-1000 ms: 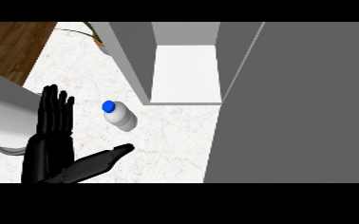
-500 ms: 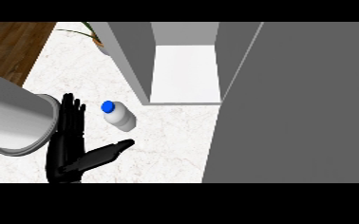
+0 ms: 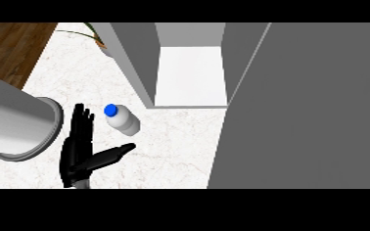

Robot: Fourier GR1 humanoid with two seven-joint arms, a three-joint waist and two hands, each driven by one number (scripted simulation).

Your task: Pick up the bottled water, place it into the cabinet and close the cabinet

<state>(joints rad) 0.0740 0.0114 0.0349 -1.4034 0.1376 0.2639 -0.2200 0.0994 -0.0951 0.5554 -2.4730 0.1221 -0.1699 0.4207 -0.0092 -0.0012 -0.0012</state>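
One bottled water (image 3: 121, 120), one open left hand (image 3: 78, 149), one cabinet (image 3: 189, 73).

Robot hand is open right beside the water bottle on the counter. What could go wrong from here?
1. The left robot hand is open with straight fingers just left of the bottled water; a sideways approach might tip or roll it away.
2. The open cabinet door stands close on the right; carrying the bottle to the cabinet shelf could clip the side wall.
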